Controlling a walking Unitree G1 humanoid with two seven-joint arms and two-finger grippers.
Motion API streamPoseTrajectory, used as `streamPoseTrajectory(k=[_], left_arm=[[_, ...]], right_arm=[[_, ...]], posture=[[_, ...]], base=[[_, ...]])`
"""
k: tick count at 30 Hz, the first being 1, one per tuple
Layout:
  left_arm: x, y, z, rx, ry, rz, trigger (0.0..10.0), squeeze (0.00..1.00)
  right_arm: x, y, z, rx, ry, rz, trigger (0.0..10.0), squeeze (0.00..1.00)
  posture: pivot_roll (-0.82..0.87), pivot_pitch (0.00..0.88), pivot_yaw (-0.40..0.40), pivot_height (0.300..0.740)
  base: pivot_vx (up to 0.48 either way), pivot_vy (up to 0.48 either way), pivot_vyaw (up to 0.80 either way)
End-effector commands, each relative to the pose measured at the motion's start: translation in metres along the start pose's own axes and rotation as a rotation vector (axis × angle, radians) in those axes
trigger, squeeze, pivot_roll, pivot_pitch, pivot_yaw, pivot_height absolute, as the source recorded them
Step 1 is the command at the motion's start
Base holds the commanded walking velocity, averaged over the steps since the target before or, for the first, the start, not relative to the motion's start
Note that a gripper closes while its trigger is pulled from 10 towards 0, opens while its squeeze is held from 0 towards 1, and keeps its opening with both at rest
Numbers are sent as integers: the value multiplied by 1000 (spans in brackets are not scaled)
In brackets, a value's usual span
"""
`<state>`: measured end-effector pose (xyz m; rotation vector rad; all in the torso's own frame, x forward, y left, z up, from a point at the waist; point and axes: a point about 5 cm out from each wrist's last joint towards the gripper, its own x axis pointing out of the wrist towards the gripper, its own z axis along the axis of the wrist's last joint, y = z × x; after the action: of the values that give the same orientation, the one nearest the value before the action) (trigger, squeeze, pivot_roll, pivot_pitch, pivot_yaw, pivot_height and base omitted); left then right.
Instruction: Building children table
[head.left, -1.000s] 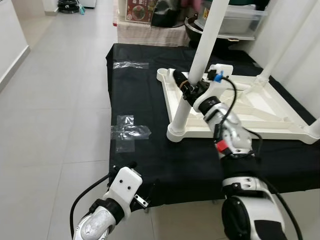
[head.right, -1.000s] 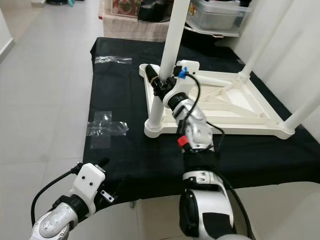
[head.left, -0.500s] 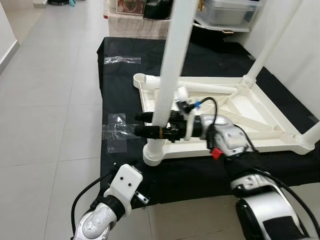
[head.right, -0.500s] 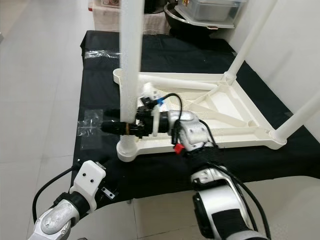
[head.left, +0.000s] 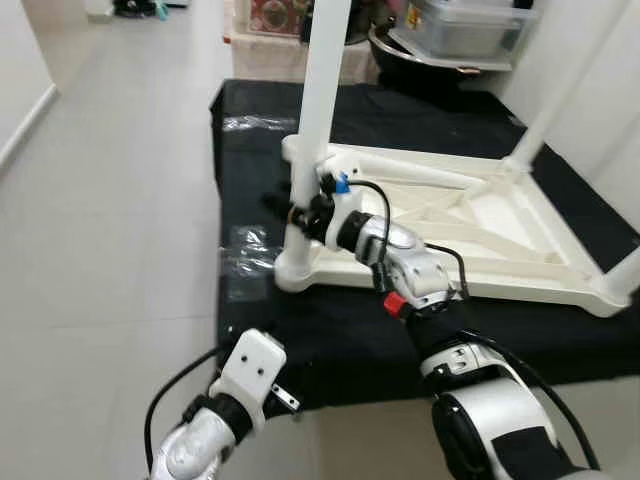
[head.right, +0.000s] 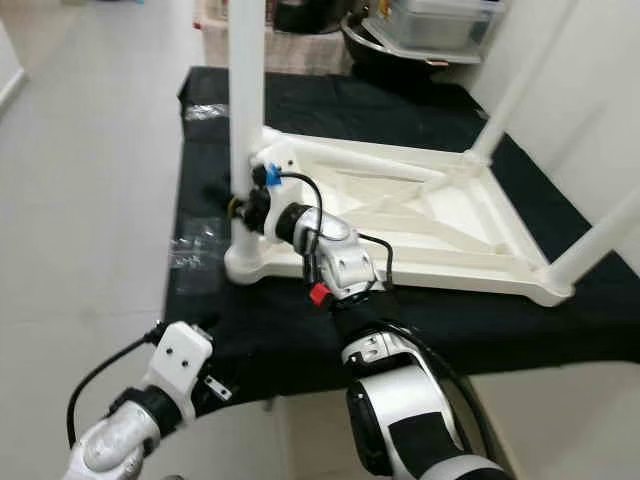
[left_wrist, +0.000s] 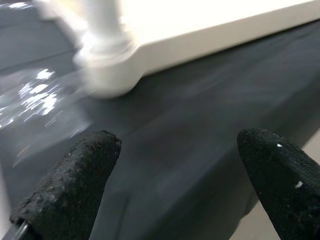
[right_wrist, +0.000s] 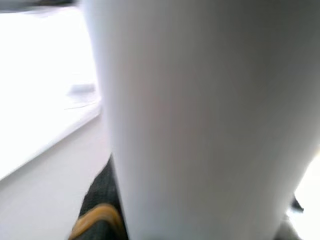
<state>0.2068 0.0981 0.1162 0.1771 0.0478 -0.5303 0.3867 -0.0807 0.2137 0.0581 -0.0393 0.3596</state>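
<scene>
1. At the bottom left of the head view my left gripper (head.left: 262, 378) hangs low over the near edge of the black cloth (head.left: 350, 330), idle. Its wrist view shows the two black fingertips (left_wrist: 75, 180) spread wide with nothing between them, looking across the cloth at the base of the table leg.

2. Just past it, my right arm (head.left: 415, 280) runs from the lower middle of the frame up and to the left, forearm nearly level over the cloth, wrist turned toward the leg.

3. My right gripper (head.left: 300, 212) sits at the leg (head.left: 318, 90), low down near its foot. The wrist view has the white leg (right_wrist: 200, 120) pressed right up against the lens with a black finger (right_wrist: 102, 210) beside it, so I judge it is clamped on the leg.

4. The upside-down tabletop (head.left: 470, 225) lies on the cloth in the middle of the frame; this leg stands upright in its near-left corner socket (head.left: 293, 270), and other legs rise at the far right.

5. I judge the step is seating or twisting this leg home. Next I would want a firm push or turn along the leg's axis, keeping it upright, then let go.

6. Beyond, at the top of the frame, a clear storage box (head.left: 470, 25) sits behind the cloth.
</scene>
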Motion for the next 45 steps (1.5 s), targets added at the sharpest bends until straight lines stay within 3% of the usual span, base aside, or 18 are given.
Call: streamPoseTrajectory(k=[1,4,9,10,13,14,17,18,21,25,28,30,31,33,34,35,44,45], left_arm=[[-1,-1,-2,-5,11,-12,10000,0],[-1,-2,-2,-4,11,-15,10000,0],[-1,-2,-2,-2,12,-12,10000,0],[-1,-2,-2,-3,11,-12,10000,0],[-1,-2,-2,-3,10,-12,10000,0],[0,-2,-2,-5,11,-12,10000,0],[0,-2,-2,-7,12,-12,10000,0],[0,-2,-2,-8,11,-12,10000,0],[0,-2,-2,-8,10,-13,10000,0],[0,-3,-2,-12,9,-12,10000,0],[0,-3,-2,-14,7,-13,10000,0],[1,-3,-3,-16,8,-15,10000,0],[1,-3,-3,-16,8,-15,10000,0],[2,-4,-3,-16,9,-16,10000,0],[2,-4,-3,-16,9,-16,10000,0],[2,-4,-3,-17,8,-16,10000,0],[2,-5,-3,-20,6,-13,10000,0],[1,-5,-3,-20,6,-13,10000,0]], right_arm=[[-20,-44,-14,-22,52,-395,0,0],[-35,-39,-23,13,62,-518,0,0],[-40,-15,-28,54,65,-503,0,0],[-34,-4,-24,87,31,-446,10000,0],[-30,4,-22,113,6,-409,10000,0],[-25,8,-8,135,-104,-359,10000,1000],[-24,-8,4,90,-173,-384,10000,1000],[-21,-9,5,102,-181,-311,10000,0],[-19,-14,6,103,-182,-258,10000,0],[-16,-37,8,104,-166,-62,10000,0],[-16,-36,9,142,-135,150,10000,0],[-23,-24,10,226,-82,488,10000,0],[-23,-24,10,226,-82,488,10000,0],[-39,-10,11,240,-38,835,10000,0],[-39,-10,11,240,-38,835,10000,0],[-47,-5,9,212,-14,982,10000,0],[-49,17,7,90,83,1275,10000,0],[-47,18,8,95,79,1273,0,0]], posture=[[135,93,-137,740],[140,90,-139,740],[140,92,-140,740],[138,90,-141,740],[138,90,-141,740],[137,93,-142,740],[134,95,-142,740],[131,94,-142,740],[132,95,-140,740],[130,94,-145,740],[128,93,-143,740],[129,88,-144,740],[129,88,-144,740],[131,88,-147,740],[131,88,-147,740],[132,87,-149,740],[134,84,-155,740],[134,83,-156,740]], base=[[0,0,0],[0,0,0],[0,0,0],[0,0,0],[0,0,0],[0,0,0],[0,0,0],[0,0,0],[0,0,0],[0,0,0],[0,0,0],[0,0,0],[0,0,0],[0,0,0],[0,0,0],[0,0,0],[0,0,0],[0,0,0]])
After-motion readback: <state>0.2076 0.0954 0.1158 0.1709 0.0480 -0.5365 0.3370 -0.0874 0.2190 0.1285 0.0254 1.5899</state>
